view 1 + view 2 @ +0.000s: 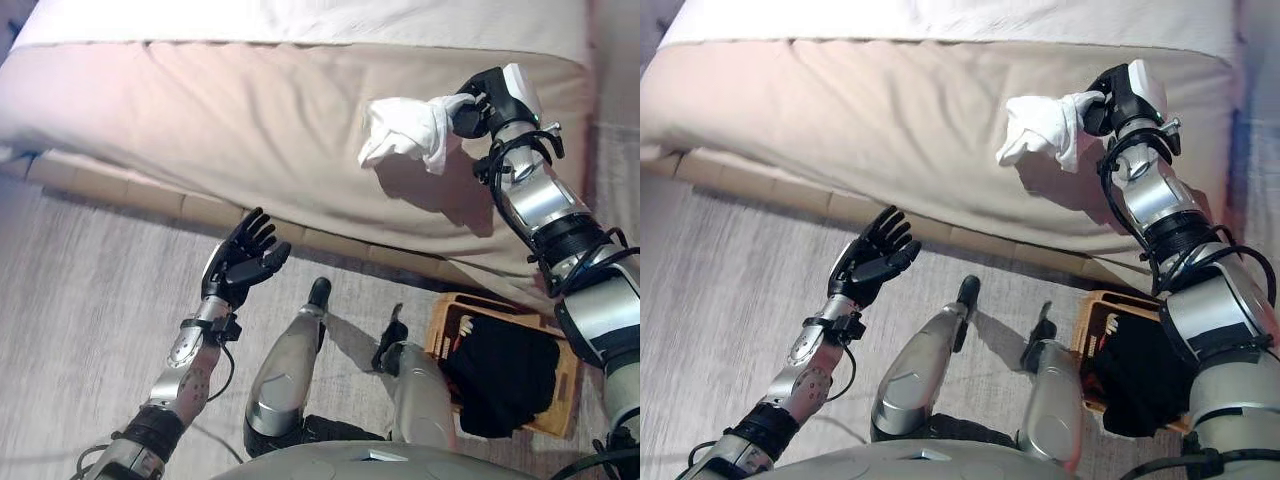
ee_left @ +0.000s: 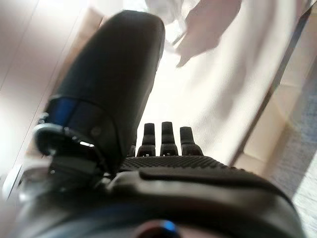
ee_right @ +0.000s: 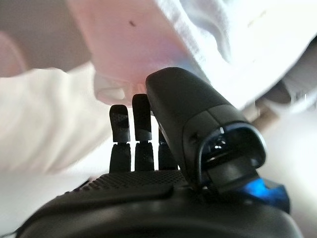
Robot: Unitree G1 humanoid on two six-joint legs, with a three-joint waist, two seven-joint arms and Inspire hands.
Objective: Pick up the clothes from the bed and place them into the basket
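Observation:
A crumpled white garment [image 1: 410, 130] hangs just above the beige bed cover [image 1: 200, 120] near the bed's right end, casting a shadow below it. My right hand [image 1: 480, 105] grips one end of it, thumb and fingers pinched on the cloth. In the right wrist view the white garment [image 3: 237, 39] bunches past the fingers [image 3: 141, 124]. My left hand [image 1: 245, 262] floats open, fingers spread, over the floor in front of the bed's edge, holding nothing. The wooden basket [image 1: 445, 320] stands on the floor at lower right with black clothes [image 1: 505, 380] inside.
The bed's wooden base [image 1: 150, 195] runs diagonally across the view, with grey carpet [image 1: 80, 310] in front. A white sheet [image 1: 300, 20] covers the bed's far side. The basket sits close under my right arm.

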